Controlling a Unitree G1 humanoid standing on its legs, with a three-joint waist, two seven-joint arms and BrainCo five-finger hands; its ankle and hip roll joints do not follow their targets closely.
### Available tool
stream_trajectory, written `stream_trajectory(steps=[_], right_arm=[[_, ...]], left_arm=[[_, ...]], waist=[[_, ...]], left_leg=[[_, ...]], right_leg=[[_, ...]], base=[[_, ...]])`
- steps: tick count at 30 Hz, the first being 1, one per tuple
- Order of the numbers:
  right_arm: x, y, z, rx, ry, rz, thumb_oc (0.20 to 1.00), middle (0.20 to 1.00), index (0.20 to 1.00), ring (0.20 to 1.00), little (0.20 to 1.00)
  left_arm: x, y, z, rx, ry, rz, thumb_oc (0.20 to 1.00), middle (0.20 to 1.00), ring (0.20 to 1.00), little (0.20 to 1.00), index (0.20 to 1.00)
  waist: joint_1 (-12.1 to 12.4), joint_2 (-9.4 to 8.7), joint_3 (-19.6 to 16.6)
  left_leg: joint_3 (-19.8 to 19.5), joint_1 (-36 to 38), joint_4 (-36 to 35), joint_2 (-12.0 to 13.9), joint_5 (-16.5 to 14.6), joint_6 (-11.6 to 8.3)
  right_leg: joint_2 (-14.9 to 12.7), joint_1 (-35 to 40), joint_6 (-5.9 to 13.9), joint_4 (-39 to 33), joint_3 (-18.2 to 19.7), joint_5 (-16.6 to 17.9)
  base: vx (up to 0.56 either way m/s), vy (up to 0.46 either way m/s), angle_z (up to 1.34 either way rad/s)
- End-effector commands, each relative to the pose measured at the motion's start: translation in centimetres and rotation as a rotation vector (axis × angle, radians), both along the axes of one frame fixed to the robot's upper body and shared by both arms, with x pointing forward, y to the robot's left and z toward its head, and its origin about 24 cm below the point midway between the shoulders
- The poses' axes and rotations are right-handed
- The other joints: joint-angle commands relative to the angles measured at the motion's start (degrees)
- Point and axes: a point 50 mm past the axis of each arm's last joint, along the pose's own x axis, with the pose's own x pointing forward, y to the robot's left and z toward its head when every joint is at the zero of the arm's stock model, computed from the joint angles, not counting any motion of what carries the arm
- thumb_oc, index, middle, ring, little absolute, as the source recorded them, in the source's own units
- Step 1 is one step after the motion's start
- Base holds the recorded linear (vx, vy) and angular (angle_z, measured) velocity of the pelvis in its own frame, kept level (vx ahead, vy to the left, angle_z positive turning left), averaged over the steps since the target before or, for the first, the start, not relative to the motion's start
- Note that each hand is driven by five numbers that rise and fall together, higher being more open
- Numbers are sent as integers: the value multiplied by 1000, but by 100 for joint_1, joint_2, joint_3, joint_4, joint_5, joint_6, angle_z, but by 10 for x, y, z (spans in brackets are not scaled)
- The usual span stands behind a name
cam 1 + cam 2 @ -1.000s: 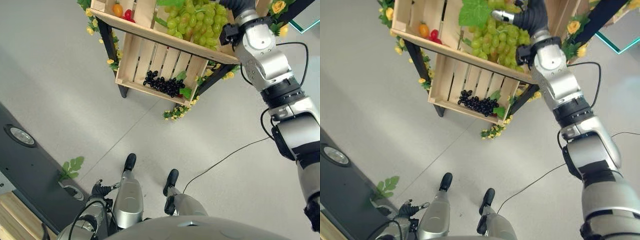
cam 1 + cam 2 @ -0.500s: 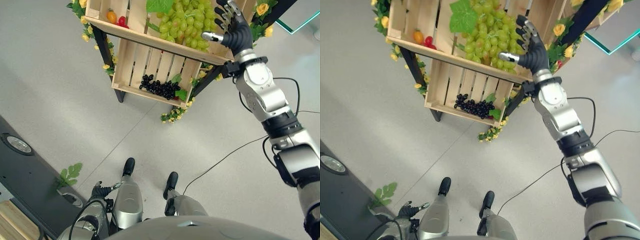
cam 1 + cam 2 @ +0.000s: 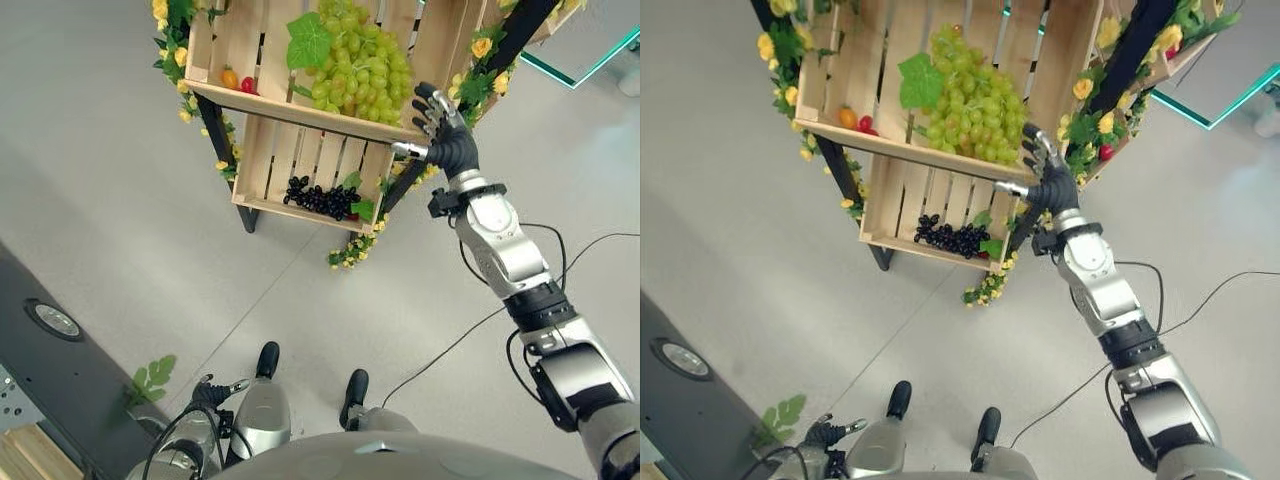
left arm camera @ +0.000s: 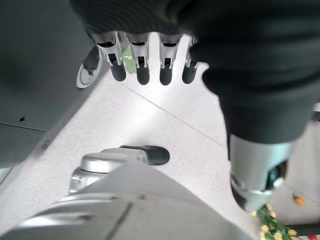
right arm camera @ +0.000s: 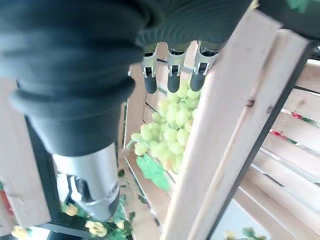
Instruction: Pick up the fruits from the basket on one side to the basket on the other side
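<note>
Two wooden crates are stacked on the flower-trimmed stand in front of me, and my right hand [image 3: 447, 128] is up at the near right corner of the upper crate [image 3: 300, 104]. Fingers are spread and relaxed, thumb out to the side, nothing in the grasp. From my right wrist I look along those straight fingers [image 5: 173, 75] past a pale wooden slat and down onto the green grapes [image 5: 167, 132], so the hand is just outside the crate wall, near the fruit but not touching it.

That big bunch of green grapes [image 3: 358, 62] with its broad leaf [image 3: 308, 42] lies heaped in the right part of the upper crate. Over on its left end sit a small orange fruit [image 3: 230, 77] and a red one [image 3: 247, 85], side by side against the front rim. Below, the lower crate [image 3: 300, 175] holds a cluster of dark grapes [image 3: 320, 198] toward its front right, with green leaves just beside it.

My left hand [image 4: 150, 62] hangs low by my side, fingers straight and pointing down at the grey floor [image 4: 165, 125], carrying nothing.
</note>
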Motion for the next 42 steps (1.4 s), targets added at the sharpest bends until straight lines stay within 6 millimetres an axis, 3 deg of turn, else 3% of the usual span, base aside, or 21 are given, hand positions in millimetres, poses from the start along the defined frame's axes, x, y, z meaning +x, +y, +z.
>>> stream_trajectory(steps=[1,11,16,30,37,42], right_arm=[[-7,-5,27,11,-141,-4,1000,1000,1000,1000,1000],[-29,-18,2,-7,-99,-32,1000,1000,1000,1000,1000],[-44,-25,-23,6,-35,-65,1000,1000,1000,1000,1000],[-67,-27,-65,26,111,-74,1000,1000,1000,1000,1000],[-74,-36,-118,0,324,-168,1000,1000,1000,1000,1000],[-86,-43,-178,-90,585,-256,1000,1000,1000,1000,1000]], left_arm=[[5,-7,-1,9,21,-67,1000,1000,1000,1000,1000],[0,-12,-4,4,45,-98,1000,1000,1000,1000,1000],[0,-16,-5,-3,47,-113,1000,1000,1000,1000,1000],[-2,-19,-7,-5,50,-125,1000,1000,1000,1000,1000],[-5,-20,-8,-9,57,-116,1000,1000,1000,1000,1000],[-6,-20,-8,-7,59,-128,1000,1000,1000,1000,1000]], waist=[[-128,-65,-163],[-295,21,-332],[-418,68,-413],[-590,153,-536],[-640,181,-553],[-655,217,-569]], left_leg=[[-121,-21,104,-333,-448,263],[-36,166,97,-363,-542,315],[15,256,96,-365,-577,326],[91,393,87,-361,-640,348],[104,413,74,-364,-637,347],[117,449,74,-357,-645,342]], right_leg=[[-249,160,364,86,-27,-204],[-289,303,384,107,17,-246],[-294,349,391,130,48,-274],[-293,419,395,146,104,-299],[-291,433,399,146,113,-297],[-280,446,387,166,134,-320]], base=[[35,19,0],[34,15,-6],[7,3,-1],[2,1,-2],[2,-1,-5],[0,0,0]])
